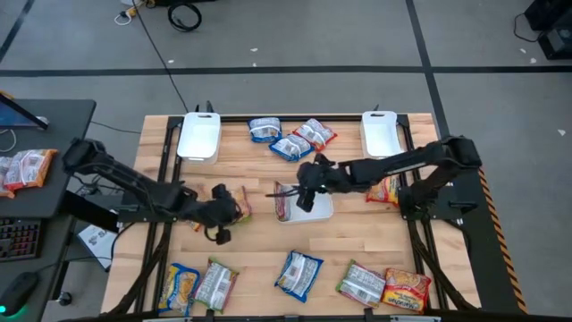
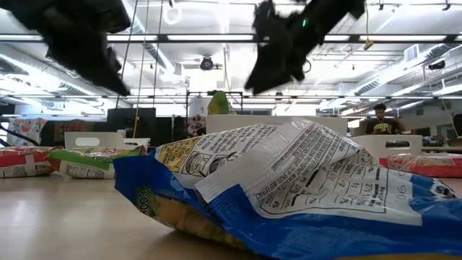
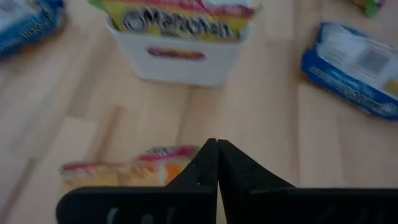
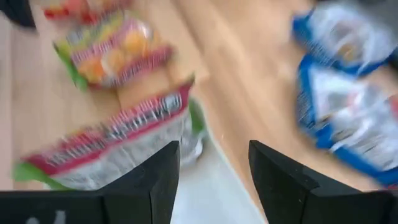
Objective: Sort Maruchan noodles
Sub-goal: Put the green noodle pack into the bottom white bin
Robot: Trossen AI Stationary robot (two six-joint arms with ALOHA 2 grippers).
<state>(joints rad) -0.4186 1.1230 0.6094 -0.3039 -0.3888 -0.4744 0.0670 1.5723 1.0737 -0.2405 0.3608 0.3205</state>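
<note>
My left gripper [image 1: 223, 213] is shut on nothing, above an orange-yellow noodle packet [image 1: 239, 204] left of the table's middle. My right gripper [image 1: 304, 192] hovers open over the middle white tray [image 1: 317, 211]. A silvery-green packet with a red band [image 4: 112, 146] stands on edge in that tray, leaning on its left wall. It lies just off my right fingers [image 4: 158, 171], which do not touch it. Other packets lie flat on the table near the far and near edges. A blue-white one [image 2: 289, 188] fills the low view. My left gripper has nothing between its two shut fingers; the orange-yellow packet lies on the table below them. The fingers [image 3: 199, 171] themselves cover part of it. In the high view the packet lies flat, partly hidden under the gripper.
Two more white trays sit at the far edge, one left [image 1: 198, 137] and one right [image 1: 380, 132]. Blue packets [image 1: 290, 148] lie between them. An orange packet [image 1: 384, 190] lies under my right arm. Several packets line the near edge [image 1: 298, 273]. Bare wood lies between the middle tray and the near row.
</note>
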